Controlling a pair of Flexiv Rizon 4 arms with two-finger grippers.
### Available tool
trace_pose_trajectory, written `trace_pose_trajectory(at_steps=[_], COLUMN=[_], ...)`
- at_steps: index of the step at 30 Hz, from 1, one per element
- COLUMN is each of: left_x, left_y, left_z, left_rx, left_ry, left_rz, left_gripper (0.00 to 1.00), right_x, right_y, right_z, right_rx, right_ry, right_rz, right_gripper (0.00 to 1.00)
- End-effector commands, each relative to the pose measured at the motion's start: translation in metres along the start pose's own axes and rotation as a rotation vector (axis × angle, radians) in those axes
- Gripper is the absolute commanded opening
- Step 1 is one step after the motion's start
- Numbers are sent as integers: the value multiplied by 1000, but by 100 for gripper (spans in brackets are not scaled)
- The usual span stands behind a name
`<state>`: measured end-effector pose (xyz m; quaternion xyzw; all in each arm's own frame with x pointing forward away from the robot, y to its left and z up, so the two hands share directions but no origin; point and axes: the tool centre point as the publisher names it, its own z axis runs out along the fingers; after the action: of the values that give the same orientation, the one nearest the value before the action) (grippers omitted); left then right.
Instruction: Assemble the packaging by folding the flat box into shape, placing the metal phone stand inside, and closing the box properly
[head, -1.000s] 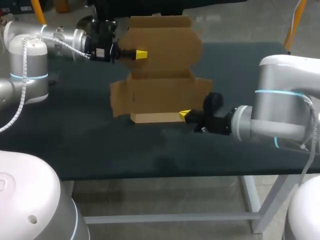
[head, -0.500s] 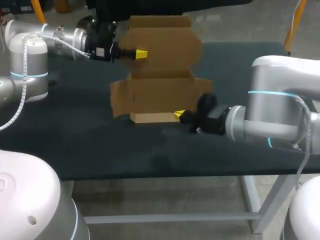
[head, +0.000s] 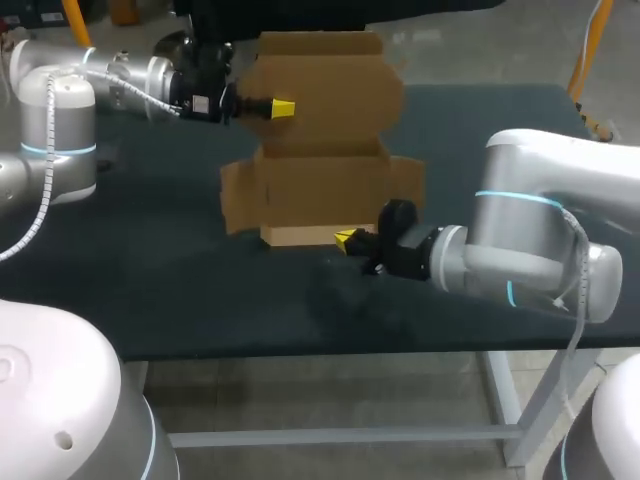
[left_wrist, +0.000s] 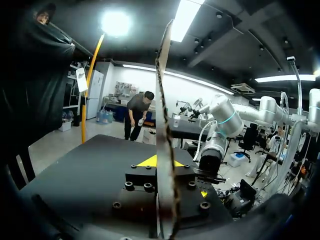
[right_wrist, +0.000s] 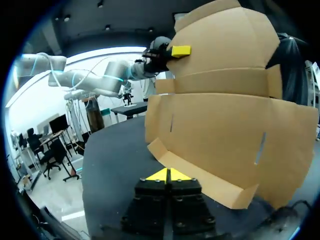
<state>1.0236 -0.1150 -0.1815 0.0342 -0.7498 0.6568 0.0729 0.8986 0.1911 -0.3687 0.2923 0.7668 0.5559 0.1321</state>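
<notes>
Right hand (head: 345, 238) before box (head: 322, 140) (low flap)

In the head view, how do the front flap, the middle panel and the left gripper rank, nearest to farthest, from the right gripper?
1. Front flap, lying on the table right beside the right gripper.
2. Middle panel, standing behind the flap.
3. Left gripper, far left, clamped on the top panel.

Right gripper (right_wrist: 169, 175) — 2 tips pressed together — points at the bottom flap of the upright cardboard box (right_wrist: 220, 125).
</notes>
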Motion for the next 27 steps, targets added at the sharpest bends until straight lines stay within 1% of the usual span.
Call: trace_pose_trajectory(at_steps=[1, 9, 11, 20, 27], left_x=[-1, -1, -1, -1, -1], left_y=[1, 1, 1, 1, 1], left_z=[-1, -1, -1, -1, -1], left_rx=[-1, -1, -1, -1, -1], left_ry=[6, 6, 6, 6, 6], left_rz=[0, 0, 0, 0, 0], left_gripper=[0, 0, 0, 0, 0], right_x=[1, -1, -3, -10, -16], right_y=[-8, -11, -13, -19, -24], right_z=[26, 50, 54, 66, 68], right_rx=[-32, -8, 7, 17, 21], right_ry=[-49, -64, -85, -109, -129], right_rz=[6, 18, 19, 41, 56], right_gripper=[0, 0, 0, 0, 0])
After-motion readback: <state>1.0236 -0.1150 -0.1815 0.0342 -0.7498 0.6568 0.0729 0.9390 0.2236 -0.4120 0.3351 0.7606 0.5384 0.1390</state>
